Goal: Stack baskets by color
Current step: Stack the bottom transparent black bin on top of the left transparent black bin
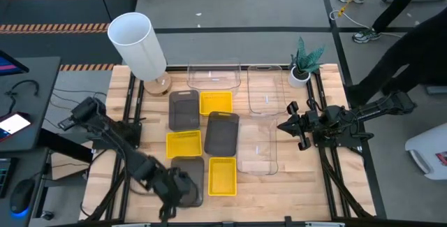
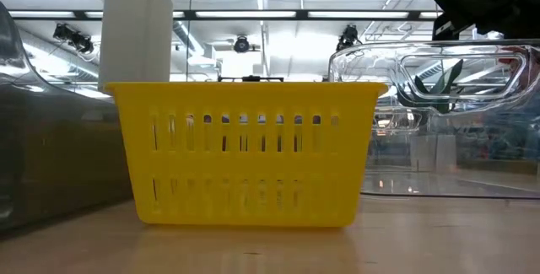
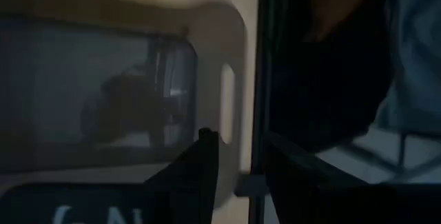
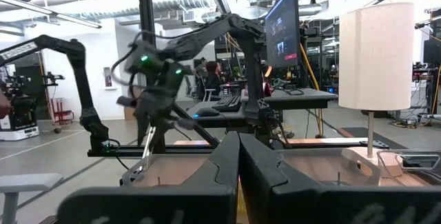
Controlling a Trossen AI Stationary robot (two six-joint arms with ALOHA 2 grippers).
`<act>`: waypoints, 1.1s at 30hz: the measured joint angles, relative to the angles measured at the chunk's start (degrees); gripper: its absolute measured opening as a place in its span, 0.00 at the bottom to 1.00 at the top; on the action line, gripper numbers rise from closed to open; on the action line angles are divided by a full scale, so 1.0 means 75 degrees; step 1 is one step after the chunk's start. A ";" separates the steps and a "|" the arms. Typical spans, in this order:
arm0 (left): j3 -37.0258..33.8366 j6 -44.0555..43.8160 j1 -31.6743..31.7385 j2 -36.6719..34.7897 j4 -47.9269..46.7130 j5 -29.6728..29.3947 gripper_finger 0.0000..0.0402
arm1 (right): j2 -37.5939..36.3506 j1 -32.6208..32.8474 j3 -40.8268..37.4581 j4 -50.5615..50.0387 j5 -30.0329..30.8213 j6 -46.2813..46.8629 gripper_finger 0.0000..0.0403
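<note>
The wooden table (image 1: 293, 185) sits in a workshop with desks and monitors beyond it; a white lamp (image 1: 136, 42) and a small potted plant (image 1: 305, 63) stand at its far edge. Nine empty baskets lie spread across the middle: three clear ones (image 1: 258, 147) toward my right, yellow ones (image 1: 222, 176) and grey ones (image 1: 221, 133) mixed beside them. My left gripper (image 1: 174, 188) hangs low over the near grey basket (image 1: 187, 178), fingers (image 3: 203, 162) still above its near edge, partly spread. My right gripper (image 1: 290, 123) hovers beside the clear baskets, jaws pressed together, holding nothing.
</note>
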 joint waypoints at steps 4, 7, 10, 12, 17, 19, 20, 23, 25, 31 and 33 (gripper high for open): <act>0.0510 -0.0189 -0.0257 0.0541 -0.0098 -0.0021 0.29 | 0.0003 0.0000 0.0001 0.0000 -0.0003 0.0000 0.04; 0.1023 -0.0384 -0.0325 0.0892 -0.0397 -0.0173 0.29 | 0.0000 0.0000 0.0001 0.0000 0.0000 0.0000 0.04; 0.1603 -0.0429 -0.0345 0.1264 -0.1160 -0.0396 0.29 | 0.0000 0.0000 0.0003 0.0000 -0.0003 0.0000 0.04; 0.1950 -0.0465 -0.0348 0.1484 -0.1759 -0.0520 0.29 | 0.0001 0.0000 0.0003 -0.0001 -0.0001 0.0000 0.04; 0.2406 -0.0531 -0.0332 0.1884 -0.2286 -0.0692 0.31 | 0.0001 0.0000 0.0003 0.0000 -0.0003 0.0000 0.04; 0.2448 -0.0531 -0.0333 0.1898 -0.2276 -0.0691 0.35 | 0.0002 0.0000 0.0001 -0.0002 -0.0003 0.0000 0.04; 0.2453 -0.0535 -0.0333 0.1888 -0.2273 -0.0696 0.38 | 0.0000 0.0000 0.0000 -0.0003 -0.0002 0.0000 0.04; 0.2455 -0.0580 -0.0339 0.1886 -0.2281 -0.0747 0.47 | 0.0001 0.0000 0.0000 -0.0006 -0.0003 0.0000 0.04; 0.2455 -0.0580 -0.0339 0.1886 -0.2281 -0.0752 0.54 | 0.0003 0.0000 0.0000 -0.0006 -0.0002 0.0000 0.04; 0.2454 -0.0519 -0.0293 0.1886 -0.2496 -0.1066 0.62 | 0.0000 0.0000 0.0000 -0.0009 -0.0003 0.0000 0.04; 0.2452 -0.0516 -0.0293 0.1917 -0.2604 -0.1206 0.61 | 0.0000 0.0000 0.0000 -0.0009 -0.0003 0.0000 0.04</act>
